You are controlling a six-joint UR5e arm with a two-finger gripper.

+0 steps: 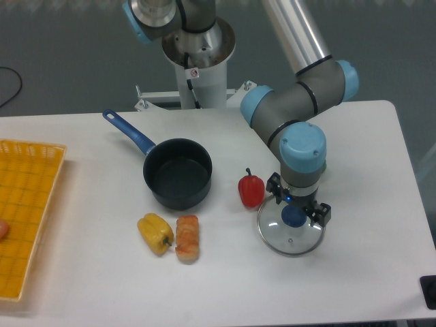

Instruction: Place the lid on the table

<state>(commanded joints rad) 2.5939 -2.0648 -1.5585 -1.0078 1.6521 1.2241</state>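
Lid [291,235] is lying flat on the table [368,204], knob pointing up; round, so no long axis. Gripper [297,212] is hovering over the knob, jaws spread clear.

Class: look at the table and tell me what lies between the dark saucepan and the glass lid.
In the camera view, the red pepper stands between the saucepan and the lid, close beside the lid's left rim; the rest of that stretch is bare white table.
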